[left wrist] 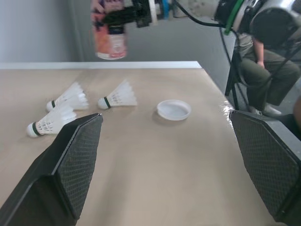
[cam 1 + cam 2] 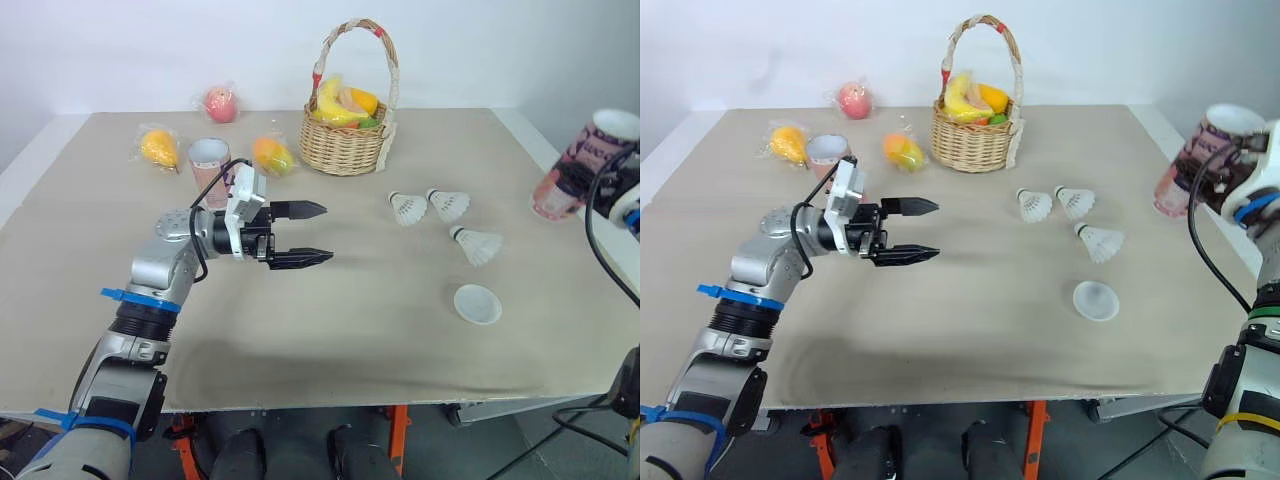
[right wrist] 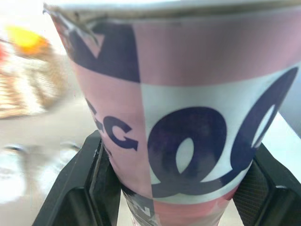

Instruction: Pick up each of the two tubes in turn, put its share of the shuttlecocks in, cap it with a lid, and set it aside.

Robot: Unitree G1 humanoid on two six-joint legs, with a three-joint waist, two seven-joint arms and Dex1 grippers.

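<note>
The left arm [image 2: 150, 278] is showing silver-grey shells and blue bands [image 2: 140, 299]; a black cable [image 2: 196, 200] is looping past its white wrist block [image 2: 243, 200]. The left gripper [image 2: 328, 233] is wearing mesh-textured black pads [image 1: 77, 160]. The right arm [image 2: 1245, 380] is wearing coloured rings [image 2: 1265, 312].

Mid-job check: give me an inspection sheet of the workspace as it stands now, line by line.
Surface: table with a beige cover, no spills seen.
Job's things: held tube raised near the table's right edge; second tube upright behind the left arm; three shuttlecocks lying loose on the right; one lid lying nearer the robot.
Clutter: basket of fruit at the back; three wrapped fruits back left.
Grippers: left gripper open, holding nothing, above the table; right gripper shut on the held tube.
Cables: left wrist cable looped; right arm cable hanging.
Surroundings: white wall; seated person beyond the table's right end.
</note>
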